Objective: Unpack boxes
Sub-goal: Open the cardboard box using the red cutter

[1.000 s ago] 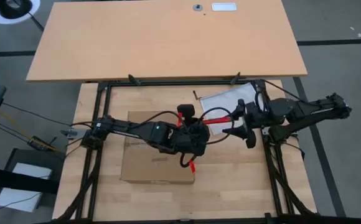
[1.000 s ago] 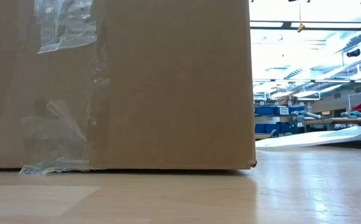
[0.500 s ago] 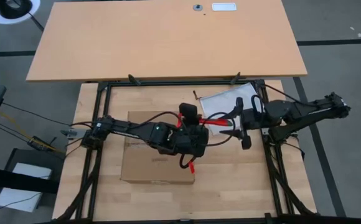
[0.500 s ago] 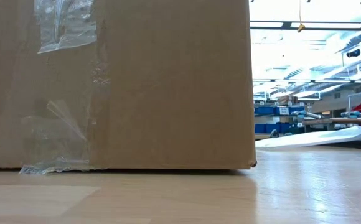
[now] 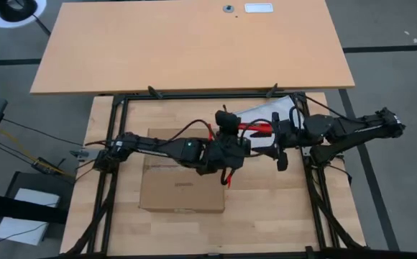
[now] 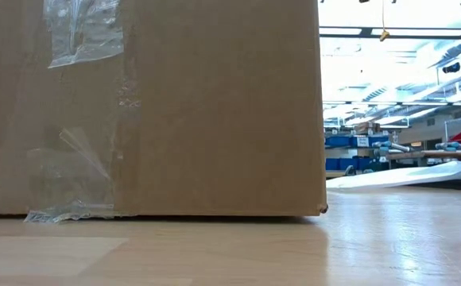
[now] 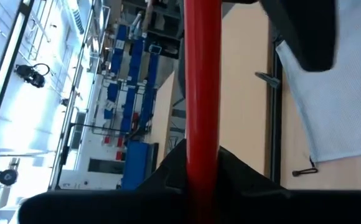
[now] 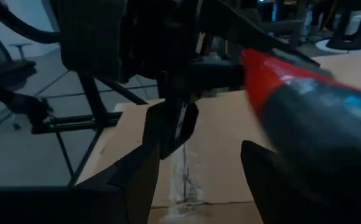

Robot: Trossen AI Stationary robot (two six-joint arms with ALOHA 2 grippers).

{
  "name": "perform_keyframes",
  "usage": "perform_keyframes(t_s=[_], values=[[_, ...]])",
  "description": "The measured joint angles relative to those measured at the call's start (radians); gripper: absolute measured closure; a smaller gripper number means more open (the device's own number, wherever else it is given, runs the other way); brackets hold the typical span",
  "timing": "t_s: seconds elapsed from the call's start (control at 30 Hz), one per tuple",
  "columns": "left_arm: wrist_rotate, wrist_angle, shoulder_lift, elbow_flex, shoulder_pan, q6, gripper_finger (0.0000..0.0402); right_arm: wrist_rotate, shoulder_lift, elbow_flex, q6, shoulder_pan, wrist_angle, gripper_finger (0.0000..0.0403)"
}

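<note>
The cardboard carton [image 5: 181, 188] lies flat and closed on the table's near left part. Over the carton's far right corner the left gripper [image 5: 239, 144] clamps a red-handled box cutter [image 5: 253, 127]. Just right of the carton, the right gripper [image 5: 275, 137] has its fingers part open beside the cutter's other end.

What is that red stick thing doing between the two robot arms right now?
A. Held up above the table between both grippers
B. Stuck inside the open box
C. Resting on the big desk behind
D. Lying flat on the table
A: in the high view the red-handled tool spans from the left gripper toward the right gripper, above the closed carton.
</note>
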Motion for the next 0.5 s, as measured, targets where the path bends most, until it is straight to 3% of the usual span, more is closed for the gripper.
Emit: perform_keyframes(t_s=[0.33,0.5], values=[[-0.016,-0.015,0.0,0.001,-0.006,-0.04,0.0359,0.002,-0.001,0.0,0.038,-0.006,0.063,0.0175],[-0.082,-0.04,0.001,0.0,-0.011,-0.046,0.0359,0.011,-0.01,0.0,0.059,-0.02,0.07,0.0174]])
